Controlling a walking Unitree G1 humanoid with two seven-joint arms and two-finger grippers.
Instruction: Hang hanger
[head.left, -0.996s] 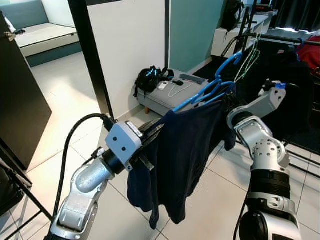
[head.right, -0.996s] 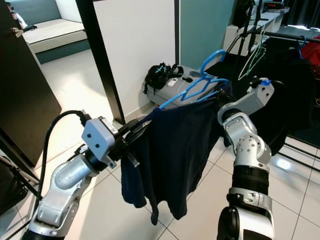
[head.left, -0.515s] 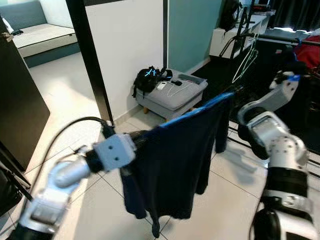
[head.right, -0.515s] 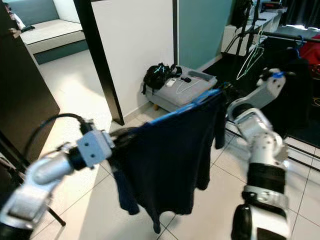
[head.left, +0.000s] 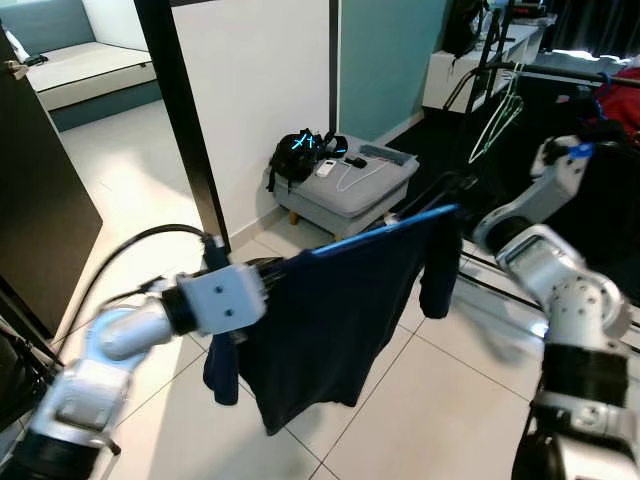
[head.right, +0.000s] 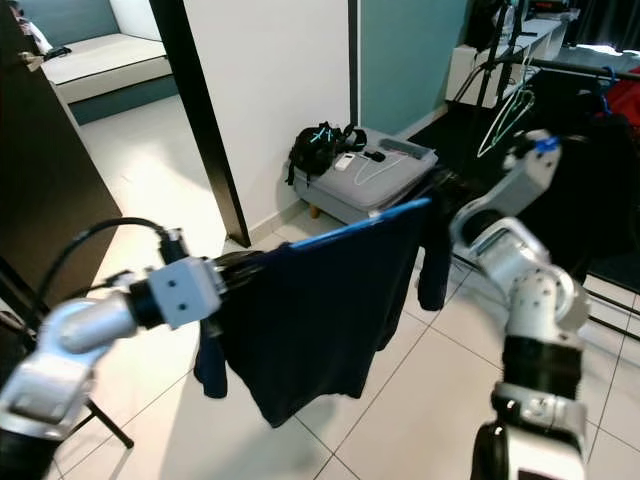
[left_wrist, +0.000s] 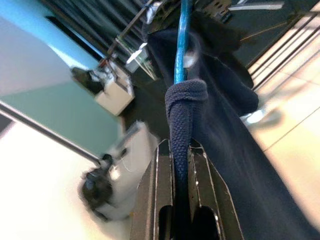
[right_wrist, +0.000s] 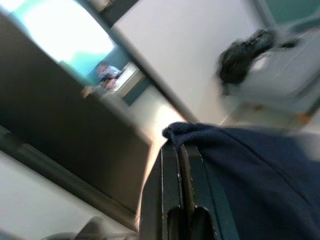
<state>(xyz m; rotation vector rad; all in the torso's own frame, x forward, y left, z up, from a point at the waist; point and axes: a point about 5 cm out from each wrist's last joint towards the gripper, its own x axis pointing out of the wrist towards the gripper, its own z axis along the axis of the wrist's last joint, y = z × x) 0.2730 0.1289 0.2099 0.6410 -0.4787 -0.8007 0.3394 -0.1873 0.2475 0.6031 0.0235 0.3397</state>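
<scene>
Both hands are pinching the blue hanger (head.left: 385, 224) carrying a dark shirt (head.left: 330, 320): left hand (left_wrist: 181, 200), right hand (right_wrist: 182, 200); keeping it level toward the rack (head.left: 560, 75) ahead is looking wise

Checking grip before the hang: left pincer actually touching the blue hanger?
Touching. The left wrist view shows the left pincer with both fingers pressed against the navy shirt shoulder wrapped over the blue hanger, no gap between them.
</scene>
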